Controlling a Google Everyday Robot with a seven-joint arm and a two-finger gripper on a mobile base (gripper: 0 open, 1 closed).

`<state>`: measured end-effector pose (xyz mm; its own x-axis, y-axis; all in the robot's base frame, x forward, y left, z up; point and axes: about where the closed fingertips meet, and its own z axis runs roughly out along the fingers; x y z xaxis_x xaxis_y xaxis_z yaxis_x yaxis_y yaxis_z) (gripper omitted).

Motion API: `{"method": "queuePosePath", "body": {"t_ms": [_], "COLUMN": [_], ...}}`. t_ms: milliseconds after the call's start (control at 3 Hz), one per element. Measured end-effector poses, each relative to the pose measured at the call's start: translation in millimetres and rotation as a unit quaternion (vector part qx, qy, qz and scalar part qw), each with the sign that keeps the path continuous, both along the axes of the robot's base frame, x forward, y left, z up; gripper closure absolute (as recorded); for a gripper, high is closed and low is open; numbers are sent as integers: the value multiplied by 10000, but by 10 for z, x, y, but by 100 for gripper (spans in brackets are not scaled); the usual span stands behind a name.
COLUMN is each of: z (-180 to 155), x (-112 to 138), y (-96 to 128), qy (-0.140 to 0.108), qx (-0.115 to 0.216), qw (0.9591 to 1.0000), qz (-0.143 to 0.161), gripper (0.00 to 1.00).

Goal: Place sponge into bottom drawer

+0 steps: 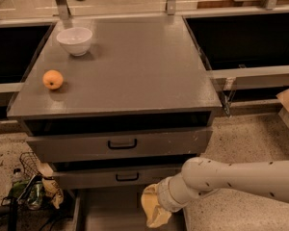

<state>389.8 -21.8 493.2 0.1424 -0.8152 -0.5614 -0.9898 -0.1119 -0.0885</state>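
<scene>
My pale yellow gripper (153, 211) hangs at the end of my arm, low in the camera view. My gripper (156, 207) is shut on the sponge and is in plain view beyond the white wrist. The bottom drawer (108, 214) is pulled open under the two upper drawers, and its grey floor shows. The sponge is over the drawer's right part; I cannot tell whether it touches the floor.
On the grey cabinet top (135, 66) stand a white bowl (74, 40) and an orange fruit (53, 79). The two upper drawers (120, 143) with black handles are shut. A wire basket with bags (33, 186) sits on the floor to the left.
</scene>
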Motion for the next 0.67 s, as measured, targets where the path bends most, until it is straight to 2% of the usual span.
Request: {"method": "queuePosePath", "body": {"t_ms": [333, 667], "z": [-1, -232], "x": [0, -38], "y": [0, 14], "qy": [1, 66], "qx": [0, 76], "qw": [10000, 9999], "qz": [-1, -125], "gripper": [100, 100]}}
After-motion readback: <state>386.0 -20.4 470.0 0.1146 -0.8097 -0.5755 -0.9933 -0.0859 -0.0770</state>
